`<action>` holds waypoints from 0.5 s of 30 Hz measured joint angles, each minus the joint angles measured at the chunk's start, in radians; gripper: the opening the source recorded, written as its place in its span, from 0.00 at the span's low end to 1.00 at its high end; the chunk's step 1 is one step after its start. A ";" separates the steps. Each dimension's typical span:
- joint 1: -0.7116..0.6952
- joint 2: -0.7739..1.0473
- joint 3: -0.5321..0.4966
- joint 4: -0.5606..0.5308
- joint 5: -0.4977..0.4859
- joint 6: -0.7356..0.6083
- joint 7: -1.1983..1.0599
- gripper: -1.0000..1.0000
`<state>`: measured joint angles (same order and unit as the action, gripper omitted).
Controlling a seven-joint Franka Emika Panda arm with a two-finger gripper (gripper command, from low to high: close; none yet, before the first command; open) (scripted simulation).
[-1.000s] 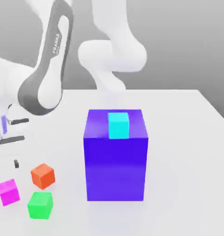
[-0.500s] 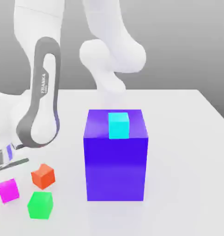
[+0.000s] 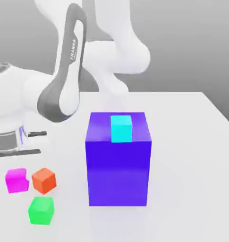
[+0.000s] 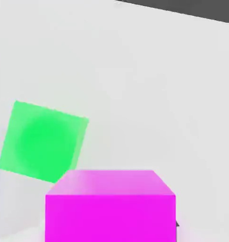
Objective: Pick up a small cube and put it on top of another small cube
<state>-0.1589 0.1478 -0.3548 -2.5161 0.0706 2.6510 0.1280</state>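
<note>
Tool now clamped on the magenta cube (image 4: 110, 205), which has shifted toward the orange one, so transfer onto the green cube (image 4: 40, 141) ahead comes next.

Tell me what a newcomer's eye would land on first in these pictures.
The big blue block dominates the middle of the white table, with a cyan cube sitting at its top front edge. Next come three small cubes at the exterior view's lower left: the magenta cube, the orange cube beside it, and the green cube nearest the camera.
</note>
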 joint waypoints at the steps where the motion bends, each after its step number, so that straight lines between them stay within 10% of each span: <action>1: 0.011 -0.009 0.001 -0.003 -0.004 -0.006 0.050 0.00; 11: 0.040 0.083 0.066 -0.009 0.101 0.091 0.257 0.00; 12: 0.030 0.110 0.080 -0.007 0.120 0.114 0.244 1.00; 15: 0.030 0.110 0.080 -0.007 0.120 0.114 0.244 1.00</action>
<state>-0.1288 0.2575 -0.2746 -2.5235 0.1910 2.7652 0.3715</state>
